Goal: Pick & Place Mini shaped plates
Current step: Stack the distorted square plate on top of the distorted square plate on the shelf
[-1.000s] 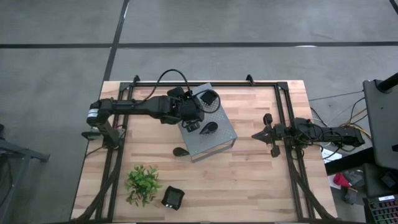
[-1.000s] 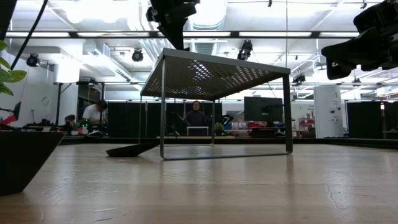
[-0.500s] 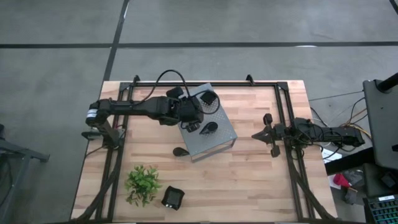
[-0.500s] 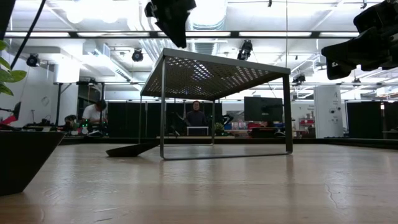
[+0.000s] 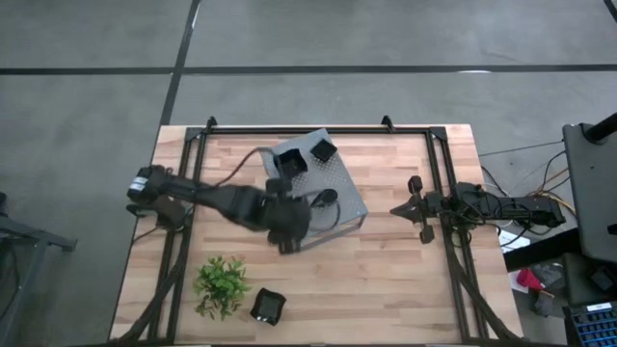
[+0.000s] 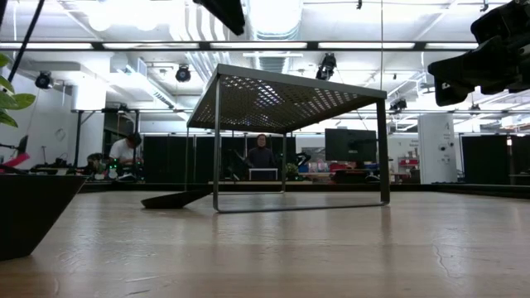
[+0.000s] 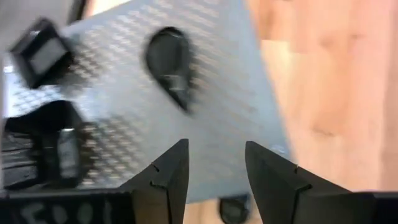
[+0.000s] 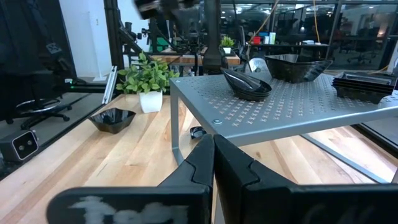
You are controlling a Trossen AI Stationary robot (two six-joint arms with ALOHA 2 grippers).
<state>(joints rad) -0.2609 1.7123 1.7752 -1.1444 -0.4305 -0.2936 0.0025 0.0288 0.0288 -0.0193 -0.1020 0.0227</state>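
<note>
A grey perforated shelf (image 5: 333, 183) carries three sets of mini shaped plates. A square plate (image 5: 322, 151) and a short stack of square ones (image 5: 289, 162) sit at its far left, and a teardrop plate (image 5: 324, 200) lies near its middle. Another teardrop plate (image 6: 174, 199) lies on the table by the shelf's near left leg. A further square plate (image 5: 268, 306) rests near the front edge. My left gripper (image 7: 214, 165) hangs open above the shelf's near left corner, touching nothing. My right gripper (image 8: 214, 163) is shut and waits at the table's right.
A green plant (image 5: 220, 284) in a small pot stands near the front left, beside the square plate. Black frame rails (image 5: 174, 260) run along the table's left and right sides. Bare wood lies between the shelf and the front edge. People sit in the room behind.
My left gripper has swung from above the shelf's far left part toward the table's near edge and now hangs over the shelf's near left corner. The single square plate that it covered now shows on the shelf.
</note>
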